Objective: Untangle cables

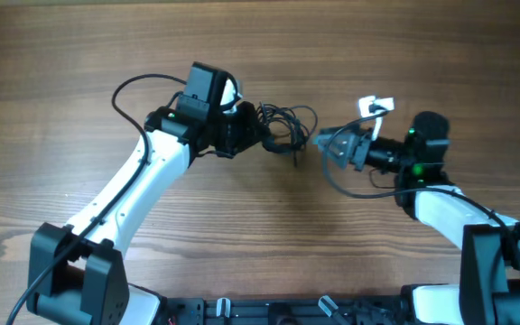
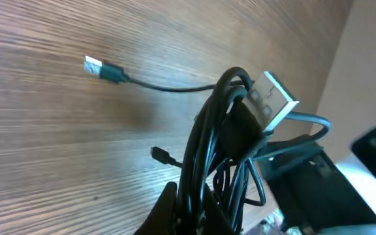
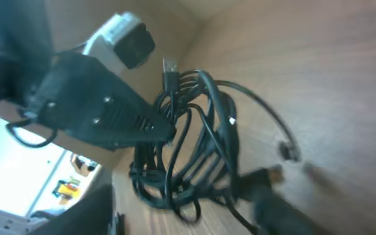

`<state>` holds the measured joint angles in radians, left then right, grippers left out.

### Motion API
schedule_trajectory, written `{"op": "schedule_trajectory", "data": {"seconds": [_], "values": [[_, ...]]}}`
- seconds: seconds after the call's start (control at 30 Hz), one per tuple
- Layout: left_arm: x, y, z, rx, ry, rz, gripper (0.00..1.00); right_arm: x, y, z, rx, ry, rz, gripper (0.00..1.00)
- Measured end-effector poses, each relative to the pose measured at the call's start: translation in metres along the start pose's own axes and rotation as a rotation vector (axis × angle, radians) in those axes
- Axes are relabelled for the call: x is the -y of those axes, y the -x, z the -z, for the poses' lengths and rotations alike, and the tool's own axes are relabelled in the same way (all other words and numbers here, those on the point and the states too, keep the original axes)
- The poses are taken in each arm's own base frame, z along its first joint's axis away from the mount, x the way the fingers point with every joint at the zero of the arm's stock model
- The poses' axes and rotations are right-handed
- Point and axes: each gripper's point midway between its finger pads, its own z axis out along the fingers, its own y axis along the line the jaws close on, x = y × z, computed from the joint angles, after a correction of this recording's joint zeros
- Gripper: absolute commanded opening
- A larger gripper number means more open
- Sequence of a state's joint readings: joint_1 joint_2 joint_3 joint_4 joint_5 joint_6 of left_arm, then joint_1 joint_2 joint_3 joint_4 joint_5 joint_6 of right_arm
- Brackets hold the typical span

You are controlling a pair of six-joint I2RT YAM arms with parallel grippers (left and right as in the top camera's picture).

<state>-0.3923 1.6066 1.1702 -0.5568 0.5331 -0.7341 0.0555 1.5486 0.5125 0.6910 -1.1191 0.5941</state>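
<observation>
Tangle of thin black cables [image 1: 287, 122] pinched by left gripper [image 1: 258, 135] mid-frame; right gripper [image 1: 325, 144] just beside it, spread open.

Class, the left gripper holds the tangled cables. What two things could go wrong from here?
The left gripper is shut on several loops of the cables together, so pulling may tighten the tangle. The right gripper, close by, might catch a whole loop instead of one loose plug.
</observation>
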Motion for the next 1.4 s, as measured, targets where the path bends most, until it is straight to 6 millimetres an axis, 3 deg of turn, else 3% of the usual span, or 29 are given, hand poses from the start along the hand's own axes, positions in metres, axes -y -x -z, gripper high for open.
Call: {"op": "schedule_trajectory", "data": {"seconds": [0.03,0.07,0.1,0.13,0.23,0.33,0.37,0.43,0.53,0.67,0.77,0.87,0.97,1.07,1.1,1.13,1.2,1.23,1.27,1.33,1.4], "values": [[0.004,-0.005,-0.002,-0.012,-0.006,-0.013,0.05,-0.002,-0.003,-0.006,-0.009,-0.003,0.016,0.47],[0.006,-0.008,-0.004,-0.017,-0.007,-0.019,0.05,-0.002,-0.004,-0.009,-0.008,-0.009,0.022,0.32],[0.007,-0.010,-0.005,-0.023,-0.006,-0.025,0.05,0.000,-0.003,-0.009,0.000,-0.023,0.023,0.11],[0.008,-0.012,-0.006,-0.026,-0.006,-0.029,0.06,0.004,0.000,-0.009,0.017,-0.048,0.029,0.04],[0.008,-0.012,-0.007,-0.021,0.000,-0.031,0.06,0.010,0.005,-0.008,0.041,-0.080,0.033,0.04],[-0.001,-0.011,-0.008,0.004,0.060,-0.032,0.04,-0.020,0.026,-0.003,0.101,0.038,0.127,0.04],[-0.005,-0.016,-0.010,0.006,0.097,-0.036,0.04,-0.035,0.041,0.005,0.144,0.089,0.168,0.04],[-0.002,-0.024,-0.014,0.000,0.112,-0.060,0.04,-0.048,0.055,0.019,0.183,0.133,0.163,0.04],[0.013,-0.043,-0.025,-0.013,0.119,-0.134,0.04,-0.042,0.070,0.039,0.235,0.119,0.059,0.04],[0.021,-0.063,-0.035,-0.016,0.156,-0.321,0.04,-0.017,0.077,0.047,0.285,0.050,-0.102,0.04],[0.037,-0.057,-0.041,0.073,0.140,-0.374,0.04,-0.003,0.076,0.043,0.303,0.028,-0.344,0.04],[0.067,-0.039,-0.043,0.243,0.082,-0.303,0.04,-0.026,0.058,0.010,0.217,0.090,-0.398,0.04],[0.047,-0.029,-0.038,0.333,0.188,-0.215,0.04,-0.051,0.060,0.002,0.210,0.160,-0.307,0.04],[0.009,-0.031,-0.028,0.336,0.366,-0.199,0.04,-0.048,0.079,0.021,0.287,0.154,-0.262,0.04],[0.004,-0.032,-0.026,0.332,0.390,-0.207,0.04,-0.041,0.081,0.026,0.300,0.137,-0.280,0.06],[0.003,-0.035,-0.024,0.323,0.412,-0.227,0.04,-0.030,0.082,0.033,0.310,0.110,-0.309,0.17],[0.000,-0.039,-0.023,0.297,0.434,-0.271,0.04,-0.010,0.075,0.036,0.296,0.044,-0.306,0.76],[-0.001,-0.041,-0.025,0.273,0.437,-0.318,0.04,0.000,0.068,0.035,0.271,0.005,-0.303,0.91],[0.000,-0.046,-0.027,0.225,0.428,-0.394,0.04,0.014,0.057,0.035,0.237,-0.049,-0.283,1.00],[0.004,-0.058,-0.033,0.124,0.390,-0.542,0.04,0.034,0.034,0.034,0.166,-0.121,-0.232,1.00],[0.006,-0.067,-0.035,0.038,0.349,-0.655,0.04,0.038,0.021,0.033,0.120,-0.135,-0.181,1.00]]}}
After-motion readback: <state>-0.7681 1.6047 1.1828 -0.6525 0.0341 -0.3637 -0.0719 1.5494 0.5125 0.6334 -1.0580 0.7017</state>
